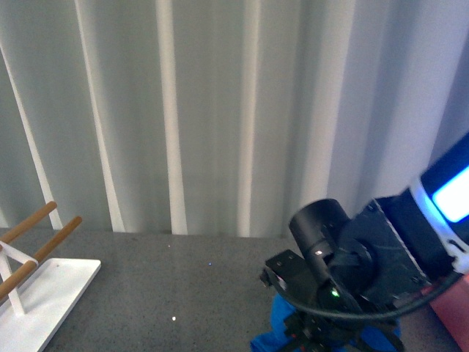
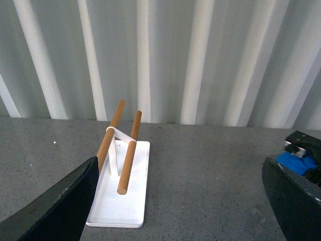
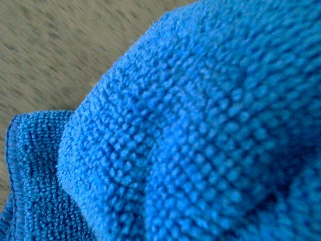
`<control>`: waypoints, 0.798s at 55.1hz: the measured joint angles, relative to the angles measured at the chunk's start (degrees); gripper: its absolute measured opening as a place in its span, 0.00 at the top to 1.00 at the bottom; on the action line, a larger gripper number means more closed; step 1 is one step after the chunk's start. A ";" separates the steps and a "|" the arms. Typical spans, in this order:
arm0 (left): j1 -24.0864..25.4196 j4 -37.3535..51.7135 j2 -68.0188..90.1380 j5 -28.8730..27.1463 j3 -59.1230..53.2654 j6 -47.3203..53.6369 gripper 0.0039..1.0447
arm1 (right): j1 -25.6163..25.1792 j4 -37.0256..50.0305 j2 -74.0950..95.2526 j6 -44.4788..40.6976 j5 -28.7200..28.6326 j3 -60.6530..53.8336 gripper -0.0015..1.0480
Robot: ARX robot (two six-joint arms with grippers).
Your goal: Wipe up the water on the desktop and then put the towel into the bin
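**Right arm over blue towel at the desk's near edge**

At the lower right of the front view, the towel (image 1: 272,326) lies bunched on the desktop (image 1: 183,282) beneath the right gripper (image 1: 319,334). Its jaws are hidden, so their spread cannot be told. The pink bin (image 1: 453,317) shows at the right edge. The left gripper (image 2: 179,161) is spread wide, holding nothing. A white tray (image 1: 62,282) with wooden rods (image 1: 55,238) sits lower left, before a pale curtain (image 1: 220,110).
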 joint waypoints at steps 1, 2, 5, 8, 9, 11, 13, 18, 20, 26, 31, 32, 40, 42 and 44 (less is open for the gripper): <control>0.00 0.00 0.00 0.00 0.00 0.00 0.06 | 0.68 -0.35 0.48 0.52 -0.22 0.94 0.94; 0.00 0.00 0.00 0.00 0.00 0.02 0.06 | 1.40 -0.63 0.81 1.01 -0.42 1.75 0.94; 0.00 0.00 0.00 0.00 0.00 0.00 0.06 | 3.63 -0.81 1.53 2.32 -1.07 3.08 0.94; 0.00 0.00 0.00 0.00 0.00 0.00 0.06 | 5.09 -0.79 1.64 3.06 -1.51 3.17 0.94; 0.00 0.00 0.00 0.00 0.00 0.00 0.06 | 5.79 -0.76 1.66 3.45 -1.73 3.15 0.94; 0.00 0.00 0.00 0.00 0.00 0.00 0.06 | 6.78 -0.42 1.66 3.91 -2.03 2.91 0.94; 0.00 0.00 0.00 0.00 0.00 0.00 0.06 | 7.67 0.07 1.66 4.26 -2.43 2.45 0.94; 0.00 0.00 0.00 0.02 0.00 0.00 0.06 | 9.35 1.55 1.20 5.03 -2.93 0.39 0.94; 0.00 0.00 0.00 0.00 0.00 0.02 0.06 | 9.79 2.43 0.70 5.38 -3.43 -0.90 0.94; 0.00 0.00 0.00 0.00 0.00 0.02 0.06 | 10.03 5.11 -2.23 6.75 -6.43 -6.43 0.94; 0.00 0.00 0.00 0.00 0.00 0.00 0.06 | 9.68 7.13 -4.79 7.61 -7.48 -11.41 0.94; 0.00 0.00 0.00 0.00 0.00 0.02 0.06 | 9.35 7.50 -5.53 7.82 -7.63 -12.76 0.94; 0.00 0.00 0.00 0.00 0.00 0.02 0.06 | 5.99 8.17 -9.64 8.46 -7.58 -18.93 0.94; 0.00 0.00 0.00 0.00 0.00 0.02 0.06 | 4.66 8.17 -10.80 8.41 -7.50 -20.13 0.94; 0.00 0.00 0.00 -0.02 0.00 0.02 0.06 | 2.82 7.93 -12.59 8.26 -7.37 -21.53 0.94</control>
